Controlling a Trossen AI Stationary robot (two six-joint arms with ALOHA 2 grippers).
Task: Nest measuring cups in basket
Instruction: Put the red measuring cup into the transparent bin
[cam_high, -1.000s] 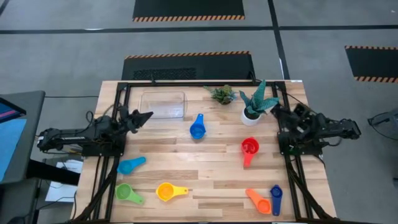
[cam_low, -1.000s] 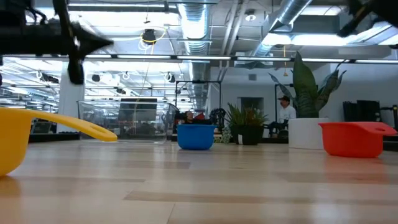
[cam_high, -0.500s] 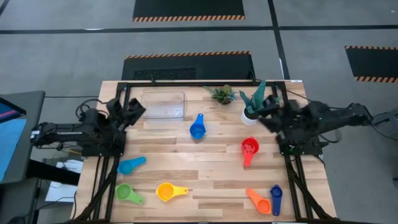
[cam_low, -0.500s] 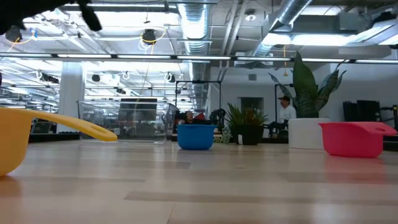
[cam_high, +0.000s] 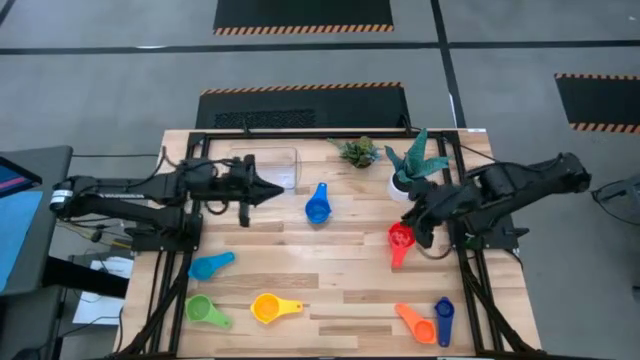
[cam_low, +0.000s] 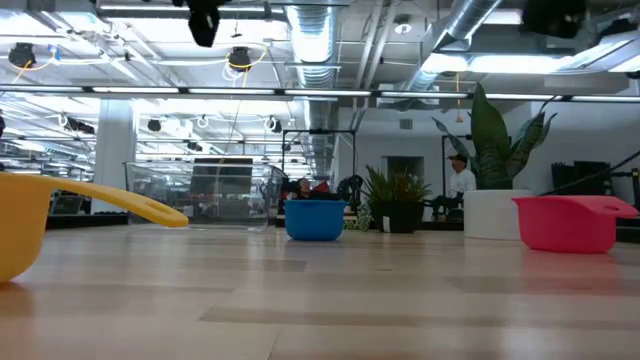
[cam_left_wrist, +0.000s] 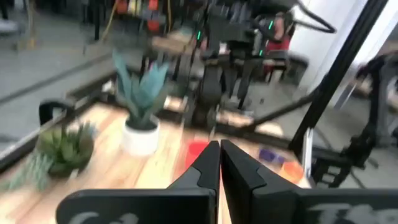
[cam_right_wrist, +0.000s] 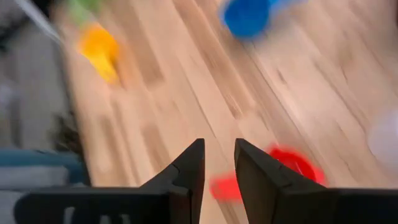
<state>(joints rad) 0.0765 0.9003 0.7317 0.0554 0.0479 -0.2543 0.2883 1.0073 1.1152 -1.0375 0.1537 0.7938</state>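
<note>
While my right pincer (cam_high: 408, 226) hangs just above the red plastic measuring cup (cam_high: 400, 240) on the right half of the light wooden table (cam_high: 340, 270), its two dark fingers (cam_right_wrist: 189, 165) stand a narrow gap apart with nothing between them. My left pincer (cam_high: 274, 190) reaches out over the table beside the clear plastic rectangular basket (cam_high: 262, 168), its fingers (cam_left_wrist: 208, 163) pressed together on nothing.

That basket sits near the table's far edge and holds no cup. Near the middle lies the blue plastic measuring cup (cam_high: 317, 205), between the basket and the white plant pot (cam_high: 402, 187), which has a small green plant (cam_high: 358, 151) next to it. Along the left side lie the light blue measuring cup (cam_high: 208, 265), the green measuring cup (cam_high: 204, 310) and the yellow measuring cup (cam_high: 271, 307). At the near right corner the orange measuring cup (cam_high: 414, 322) and the dark blue measuring cup (cam_high: 443, 319) lie side by side.
</note>
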